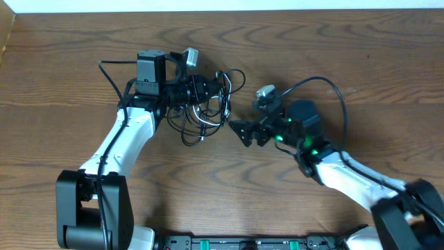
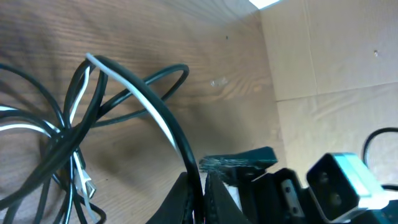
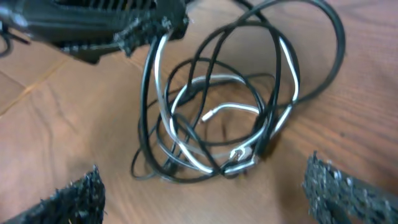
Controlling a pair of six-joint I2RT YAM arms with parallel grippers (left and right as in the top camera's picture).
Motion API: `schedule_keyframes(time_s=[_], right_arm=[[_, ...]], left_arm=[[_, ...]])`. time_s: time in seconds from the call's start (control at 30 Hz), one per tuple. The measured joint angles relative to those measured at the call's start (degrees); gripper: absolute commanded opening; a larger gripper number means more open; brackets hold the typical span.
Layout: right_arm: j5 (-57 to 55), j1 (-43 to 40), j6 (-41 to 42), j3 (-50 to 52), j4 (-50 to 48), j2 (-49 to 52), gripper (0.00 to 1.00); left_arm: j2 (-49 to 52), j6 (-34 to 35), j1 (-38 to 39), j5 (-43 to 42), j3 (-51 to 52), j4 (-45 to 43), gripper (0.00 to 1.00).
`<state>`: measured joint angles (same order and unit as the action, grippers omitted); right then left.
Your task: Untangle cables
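Note:
A tangle of thin black cables and one white cable (image 1: pixel 208 104) hangs from my left gripper above the wooden table, loops bunched together. In the right wrist view the tangle (image 3: pixel 217 118) shows with a silver plug end (image 3: pixel 239 163) near its front. My left gripper (image 1: pixel 201 89) is shut on a black cable with the white one alongside it (image 2: pixel 163 121) at the tangle's left side; its fingertips (image 2: pixel 202 190) pinch the strand. My right gripper (image 1: pixel 246 132) is open and empty, just right of the tangle, its fingers (image 3: pixel 205 193) spread wide in front of the bunch.
The wooden table (image 1: pixel 347 55) has a light edge along the back. A thick black arm cable (image 1: pixel 333 90) arcs behind the right wrist. The arm bases (image 1: pixel 90 208) stand at the near edge.

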<state>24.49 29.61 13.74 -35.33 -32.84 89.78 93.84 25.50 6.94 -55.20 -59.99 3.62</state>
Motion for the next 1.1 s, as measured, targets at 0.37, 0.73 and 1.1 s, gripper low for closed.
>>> schedule_keyframes(time_s=[0.37, 0.73, 1.1], right_arm=[[-7.74, 5.70, 1.22, -0.13, -20.52, 13.22, 0.99], [-10.19, 8.28, 1.46, -0.24, -29.64, 20.55, 0.57], [-10.62, 8.37, 0.50, -0.31, -29.66, 20.55, 0.01]], left_arm=[[0.00, 0.22, 0.04, 0.00, 0.00, -0.04, 0.08], [0.00, 0.22, 2.29, 0.00, 0.00, -0.02, 0.07], [0.00, 0.20, 3.08, 0.46, 0.00, 0.00, 0.09]])
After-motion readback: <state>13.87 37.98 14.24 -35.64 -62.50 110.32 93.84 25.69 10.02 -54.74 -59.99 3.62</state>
